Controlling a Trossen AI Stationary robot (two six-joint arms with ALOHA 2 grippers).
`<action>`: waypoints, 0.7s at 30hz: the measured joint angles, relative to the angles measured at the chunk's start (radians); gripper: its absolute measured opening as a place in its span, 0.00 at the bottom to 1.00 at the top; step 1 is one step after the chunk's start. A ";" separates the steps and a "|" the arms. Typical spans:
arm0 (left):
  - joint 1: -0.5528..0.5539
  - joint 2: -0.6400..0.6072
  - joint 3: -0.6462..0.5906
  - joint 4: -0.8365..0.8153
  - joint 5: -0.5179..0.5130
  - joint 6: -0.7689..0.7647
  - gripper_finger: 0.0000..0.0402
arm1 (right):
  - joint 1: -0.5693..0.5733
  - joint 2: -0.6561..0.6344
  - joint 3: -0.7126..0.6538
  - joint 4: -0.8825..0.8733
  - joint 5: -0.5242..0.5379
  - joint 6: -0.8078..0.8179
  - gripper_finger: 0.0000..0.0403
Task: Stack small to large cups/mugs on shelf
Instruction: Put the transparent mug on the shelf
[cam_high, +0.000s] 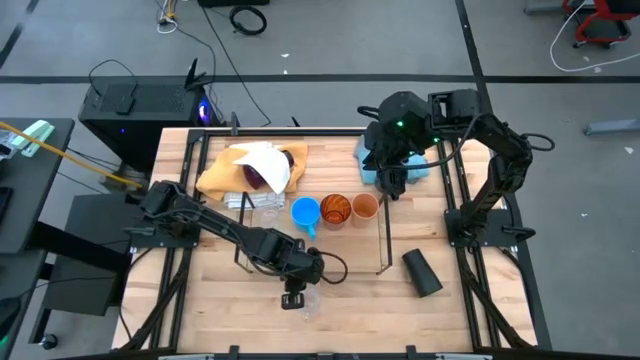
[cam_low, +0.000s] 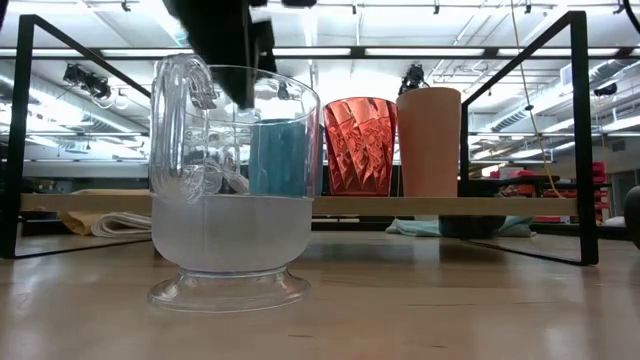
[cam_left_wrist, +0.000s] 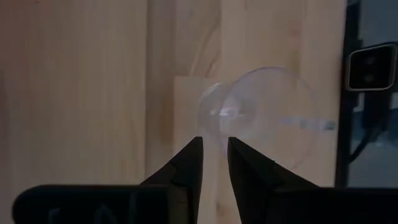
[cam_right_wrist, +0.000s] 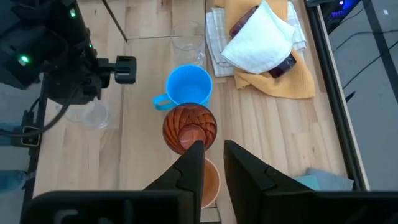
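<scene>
Fingers of the left gripper (cam_left_wrist: 214, 155) stand narrowly apart above the clear mug (cam_low: 230, 185); right gripper (cam_right_wrist: 213, 163) likewise narrow.

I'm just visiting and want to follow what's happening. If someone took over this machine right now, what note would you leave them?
Left gripper: jaws slightly apart, empty, above the clear mug, which stands near the table's front edge, outside the shelf.
Right gripper: jaws slightly apart, empty, by the shelf's right end.
Done: light-blue mug, amber tumbler and small orange cup stand in a row on the shelf, none nested.
Left: clear mug; black cup lying right of the shelf; purple tumbler under the white cloth.
</scene>
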 joint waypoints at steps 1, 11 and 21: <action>0.000 0.000 0.000 -0.002 0.000 0.013 0.21 | 0.000 0.000 0.000 0.001 0.000 0.007 0.17; 0.020 -0.002 0.000 0.008 -0.001 0.047 0.24 | 0.000 0.000 0.000 0.034 0.000 0.019 0.17; 0.021 0.009 0.000 0.075 0.045 0.026 0.30 | 0.000 0.000 0.000 0.034 0.000 0.011 0.17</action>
